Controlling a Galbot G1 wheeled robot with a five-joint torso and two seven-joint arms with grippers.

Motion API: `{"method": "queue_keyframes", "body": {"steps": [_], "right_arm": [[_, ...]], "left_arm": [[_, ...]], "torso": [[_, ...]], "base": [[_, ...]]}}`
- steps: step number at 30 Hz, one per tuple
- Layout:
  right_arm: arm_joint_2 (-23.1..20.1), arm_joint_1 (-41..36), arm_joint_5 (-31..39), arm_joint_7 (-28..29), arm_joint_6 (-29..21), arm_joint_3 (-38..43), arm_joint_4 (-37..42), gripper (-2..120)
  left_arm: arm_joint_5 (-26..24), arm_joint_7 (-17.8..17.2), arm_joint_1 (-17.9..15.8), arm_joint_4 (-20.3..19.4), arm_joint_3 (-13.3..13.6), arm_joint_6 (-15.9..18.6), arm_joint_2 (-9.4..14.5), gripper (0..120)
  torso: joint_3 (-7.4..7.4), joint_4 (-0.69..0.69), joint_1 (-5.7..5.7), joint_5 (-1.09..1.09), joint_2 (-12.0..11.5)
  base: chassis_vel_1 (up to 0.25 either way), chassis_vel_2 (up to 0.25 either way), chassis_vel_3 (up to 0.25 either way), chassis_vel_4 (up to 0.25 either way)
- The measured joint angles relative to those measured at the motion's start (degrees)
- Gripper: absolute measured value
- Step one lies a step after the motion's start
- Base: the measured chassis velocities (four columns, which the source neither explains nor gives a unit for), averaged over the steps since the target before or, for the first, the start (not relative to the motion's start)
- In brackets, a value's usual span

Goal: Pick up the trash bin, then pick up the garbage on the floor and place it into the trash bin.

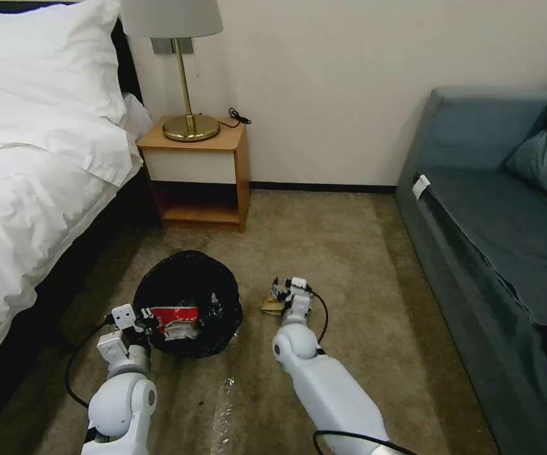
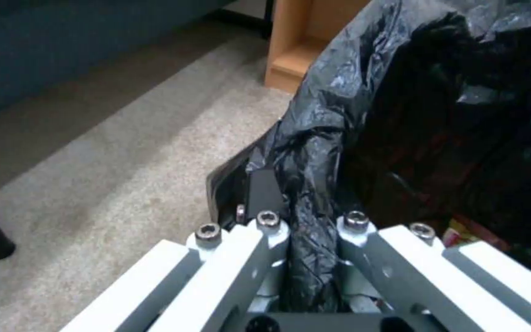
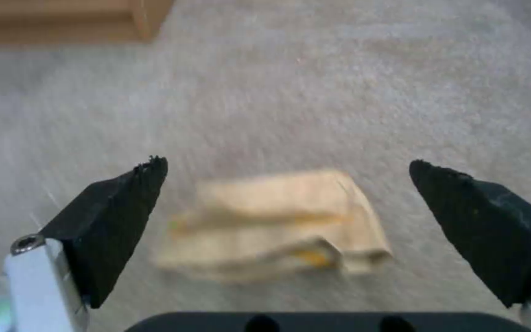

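- Head view: nearest, the left gripper pinches the rim of the round bin lined with crinkly black plastic, red snack packet inside.
- Left wrist view: jaws pressed together on the liner.
- Right wrist view: right gripper, jaws spread, hovers over the crumpled tan paper bag on the carpet; next, I judge, lowering and closing.

**A bedroom, most likely a hotel room**

At ten o'clock in the head view stands a bed with plump white pillows and a white duvet hanging over a dark frame. Just beside it, at eleven o'clock, a small light-wood nightstand with an open lower shelf carries a brass-stemmed table lamp with a pale fabric shade, its cord trailing against the plain cream wall. A teal upholstered sofa with a matching cushion fills three o'clock. Short beige-brown carpet covers the floor, with a dark skirting strip along the wall's foot.
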Motion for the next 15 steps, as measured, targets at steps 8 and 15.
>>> {"method": "queue_keyframes", "body": {"steps": [8, 15], "right_arm": [[-4.79, -1.27, -14.79, -2.92, 2.66, -4.02, -4.06, 100], [-6.7, -1.49, -29.12, -4.75, 6.82, -5.18, -9.81, 100]], "left_arm": [[0.41, -0.14, -0.22, -0.08, 0.04, 0.05, -0.3, 2], [0.8, -0.42, -0.5, -0.06, 0.57, 0.19, -0.56, 2]], "torso": [[0.0, 0.0, 0.0, -0.01, 0.0], [0.0, -0.01, 0.0, -0.01, 0.0]], "base": [[0.0, 0.0, 0.0, 0.0], [0.0, 0.0, 0.0, 0.0]]}}
